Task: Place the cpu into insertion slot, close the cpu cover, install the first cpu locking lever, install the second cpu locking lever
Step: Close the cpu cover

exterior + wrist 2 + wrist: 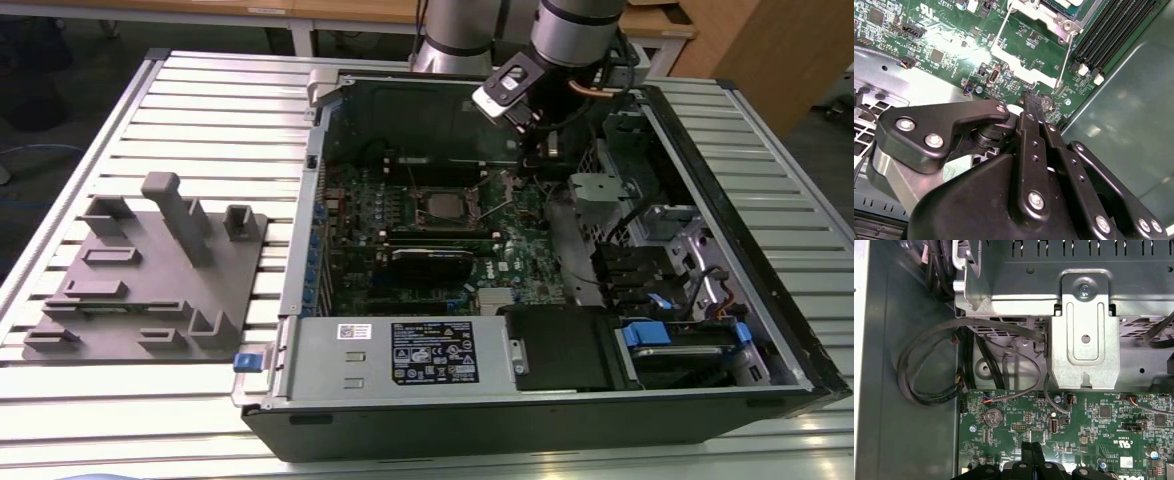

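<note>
A snag is the first risk, and it would come from the open computer case (787, 330) on the tabletop (200, 90). Its walls, a steel bracket (1084, 340) and loose cables (929, 365) crowd close around the tool (1030, 100), so a wide sweep could catch a wire. The motherboard (939, 30) lies directly under the fingertips and a coin cell (1046, 102) sits just beside them; too deep a descent could scrape components.

Ahead of the tool, the cpu cover (1046, 15) appears to be laid flat over the insertion slot (416, 192). The cpu (438, 207) is judged to be seated inside, though this cannot be confirmed. The nearer locking lever (1068, 52) and the farther locking lever (1000, 30) are seen unlatched, their free ends reaching toward the tool. Both are thin wire and look springy, so either could slip off a narrow fingertip. A lever pushed askew might miss its hook and leave the cover unclamped.

The tool is seen clenched: in both wrist views the fingers are pressed together with no gap, and nothing is held between them. The tips hang close over the board, nearest the free end of the nearer locking lever; whether contact is made cannot be told.
</note>
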Tool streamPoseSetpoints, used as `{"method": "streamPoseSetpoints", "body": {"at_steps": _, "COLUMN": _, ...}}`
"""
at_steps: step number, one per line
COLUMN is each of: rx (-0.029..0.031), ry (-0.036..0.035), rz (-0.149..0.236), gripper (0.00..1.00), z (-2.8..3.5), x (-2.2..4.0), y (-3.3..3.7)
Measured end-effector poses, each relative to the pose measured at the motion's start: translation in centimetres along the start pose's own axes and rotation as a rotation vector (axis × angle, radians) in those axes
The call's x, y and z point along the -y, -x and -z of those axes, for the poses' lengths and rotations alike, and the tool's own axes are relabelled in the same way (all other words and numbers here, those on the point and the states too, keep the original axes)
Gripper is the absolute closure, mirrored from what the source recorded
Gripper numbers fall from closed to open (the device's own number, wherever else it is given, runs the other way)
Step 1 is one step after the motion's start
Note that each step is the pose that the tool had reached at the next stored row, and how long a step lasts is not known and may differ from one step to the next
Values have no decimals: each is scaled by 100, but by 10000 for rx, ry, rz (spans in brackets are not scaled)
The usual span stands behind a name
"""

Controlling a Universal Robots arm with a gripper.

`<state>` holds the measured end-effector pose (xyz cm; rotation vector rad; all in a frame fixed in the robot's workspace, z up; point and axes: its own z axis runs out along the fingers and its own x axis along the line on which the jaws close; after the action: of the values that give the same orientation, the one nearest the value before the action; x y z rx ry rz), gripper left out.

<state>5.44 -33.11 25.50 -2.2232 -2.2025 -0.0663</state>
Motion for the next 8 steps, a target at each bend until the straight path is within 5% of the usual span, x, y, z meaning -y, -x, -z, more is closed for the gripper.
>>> {"method": "streamPoseSetpoints", "body": {"at_steps": 8, "rx": -1, "ry": 0, "rz": -1, "gripper": 89, "z": -7, "x": -8, "y": -8}}
